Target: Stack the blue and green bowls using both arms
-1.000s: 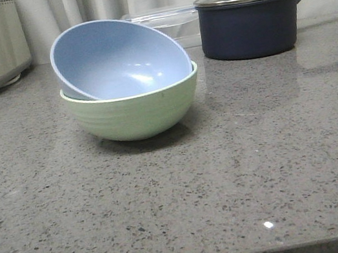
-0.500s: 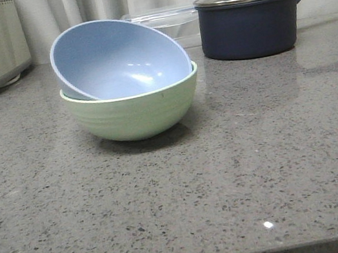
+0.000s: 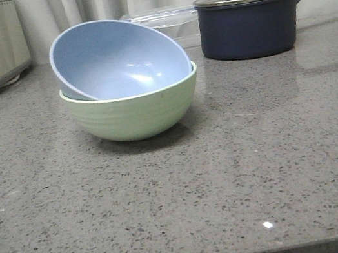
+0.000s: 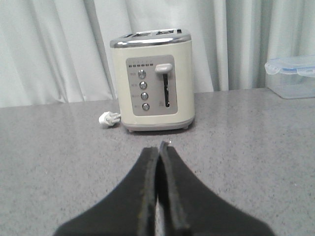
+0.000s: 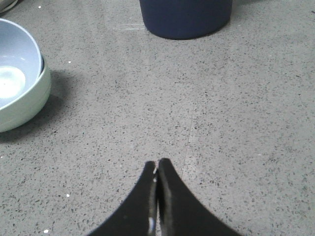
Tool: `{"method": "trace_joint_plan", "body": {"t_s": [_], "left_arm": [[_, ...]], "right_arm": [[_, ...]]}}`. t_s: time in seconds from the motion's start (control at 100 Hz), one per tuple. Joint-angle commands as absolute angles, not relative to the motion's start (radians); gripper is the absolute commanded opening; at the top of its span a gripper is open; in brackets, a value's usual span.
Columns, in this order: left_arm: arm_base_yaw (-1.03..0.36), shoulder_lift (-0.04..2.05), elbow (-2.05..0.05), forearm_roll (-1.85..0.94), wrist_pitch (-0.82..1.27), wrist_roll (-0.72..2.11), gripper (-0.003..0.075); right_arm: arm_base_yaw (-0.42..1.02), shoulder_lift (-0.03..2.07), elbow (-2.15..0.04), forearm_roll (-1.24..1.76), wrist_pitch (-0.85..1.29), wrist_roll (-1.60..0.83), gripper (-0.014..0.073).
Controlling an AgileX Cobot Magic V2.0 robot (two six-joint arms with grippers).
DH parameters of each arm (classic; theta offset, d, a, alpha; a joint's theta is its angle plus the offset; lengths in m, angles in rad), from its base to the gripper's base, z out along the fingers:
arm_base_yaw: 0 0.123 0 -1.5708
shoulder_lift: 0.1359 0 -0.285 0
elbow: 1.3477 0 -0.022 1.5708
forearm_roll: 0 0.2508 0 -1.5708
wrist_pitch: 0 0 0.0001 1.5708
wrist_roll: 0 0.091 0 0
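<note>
The blue bowl (image 3: 115, 60) sits tilted inside the green bowl (image 3: 134, 114) on the grey stone counter, its opening turned toward the camera. Both bowls also show in the right wrist view, the blue bowl (image 5: 15, 59) resting in the green bowl (image 5: 29, 101). My left gripper (image 4: 159, 147) is shut and empty above bare counter, facing a toaster. My right gripper (image 5: 158, 163) is shut and empty above bare counter, apart from the bowls. Neither arm shows in the front view.
A dark navy lidded saucepan (image 3: 248, 17) stands at the back right, also in the right wrist view (image 5: 184, 17). A clear plastic container (image 3: 160, 20) stands behind the bowls. A cream toaster (image 4: 152, 81) stands at the back left, its plug (image 4: 109, 118) beside it.
</note>
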State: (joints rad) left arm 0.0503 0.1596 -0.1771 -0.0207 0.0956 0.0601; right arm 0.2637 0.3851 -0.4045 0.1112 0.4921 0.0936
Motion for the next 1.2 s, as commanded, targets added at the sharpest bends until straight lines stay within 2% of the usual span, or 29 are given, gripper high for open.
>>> {"method": "trace_joint_plan", "body": {"t_s": [0.0, 0.41, 0.46, 1.19], "left_arm": [[0.047, 0.141, -0.161, 0.006, 0.008, 0.011, -0.002], [0.009, -0.043, 0.047, -0.047, 0.0, -0.017, -0.002], [0.009, -0.038, 0.04, -0.054, 0.056, -0.017, -0.002], [0.009, -0.038, 0.042, -0.056, 0.054, -0.015, -0.002]], "right_arm": [[0.255, 0.386, -0.432, 0.106, 0.415, 0.087, -0.0081], [0.255, 0.386, -0.432, 0.106, 0.415, 0.087, -0.0081], [0.255, 0.387, -0.432, 0.106, 0.416, 0.087, -0.0081], [0.255, 0.387, -0.432, 0.106, 0.415, 0.087, -0.0081]]}}
